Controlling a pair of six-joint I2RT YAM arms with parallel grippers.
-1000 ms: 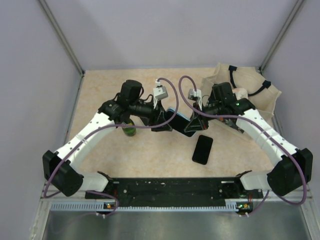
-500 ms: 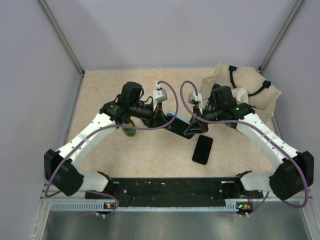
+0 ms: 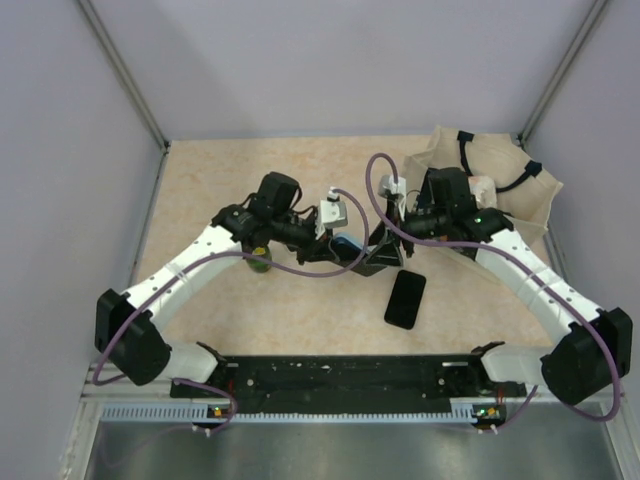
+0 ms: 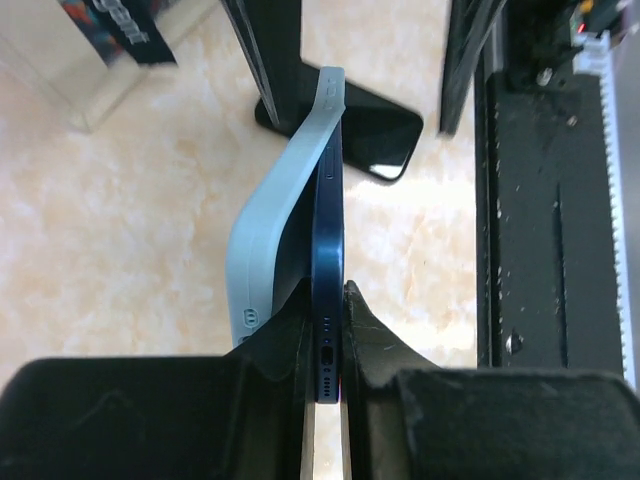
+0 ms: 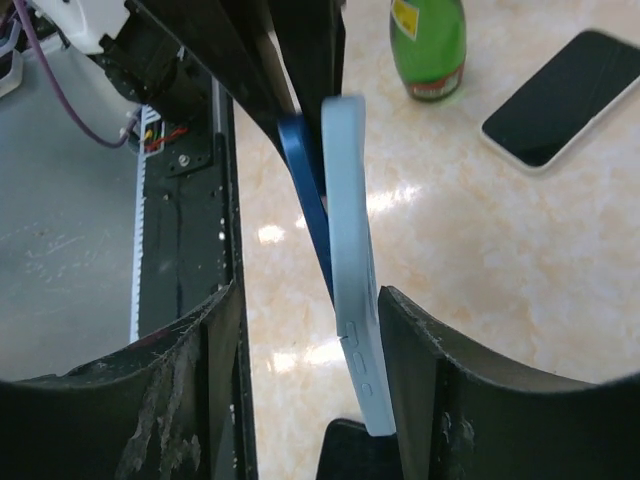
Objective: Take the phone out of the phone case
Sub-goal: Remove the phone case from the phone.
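The dark blue phone is held edge-on above the table, and my left gripper is shut on its bottom end, the one with the port. The pale blue phone case bows away from the phone at that end and still wraps the far end. In the right wrist view the case stands between the spread fingers of my open right gripper, leaning against the right-hand finger, with the phone peeling off to its left. From above, both grippers meet at mid-table.
A second phone with a black screen lies flat just in front of the grippers. A green bottle stands under the left arm. A beige cloth bag with black cords sits at the back right. The black base rail runs along the near edge.
My left gripper has shut on the phone's bottom end and moved lower. My right gripper has opened, letting go of the cased end. The case has peeled off at the left end.
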